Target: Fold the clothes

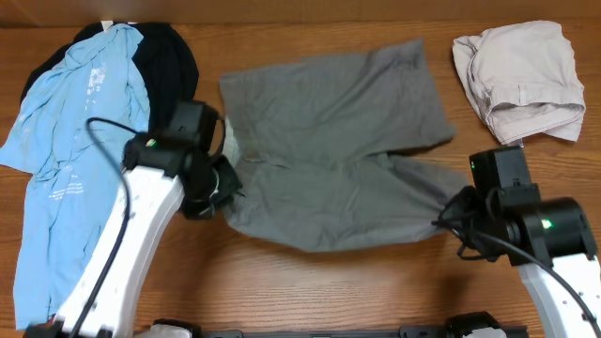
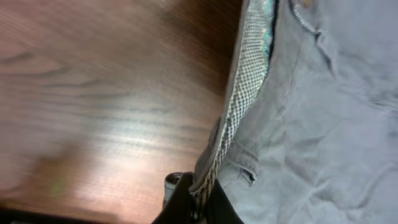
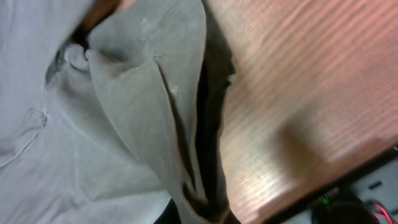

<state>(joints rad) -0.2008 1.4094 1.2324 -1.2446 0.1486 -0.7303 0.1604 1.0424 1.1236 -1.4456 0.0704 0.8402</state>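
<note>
The wooden table [image 1: 329, 291] fills the overhead frame. The grey-olive shorts [image 1: 329, 150] are spread across its centre, their near side lifted off the table by both grippers, waistband toward the left and legs toward the right, with no fold made in them yet. At the left edge the light blue shirt [image 1: 75, 141] sprawls unfolded, partly over the black shirt [image 1: 174, 56] bunched in the upper left. The beige shorts [image 1: 521, 75] sit in a loose, rumpled heap in the upper right, well apart from the rest; whether they count as folded I cannot tell. The left gripper [image 1: 225, 188] is clamped on the waistband [image 2: 239, 93] at the lower left corner of the grey-olive shorts, its checked lining showing. The right gripper [image 1: 449, 218] is pinched on the hem of the lower leg at the right. By my judgement the task is barely begun: both ends are gripped for a first fold, and the shirts wait untouched
</note>
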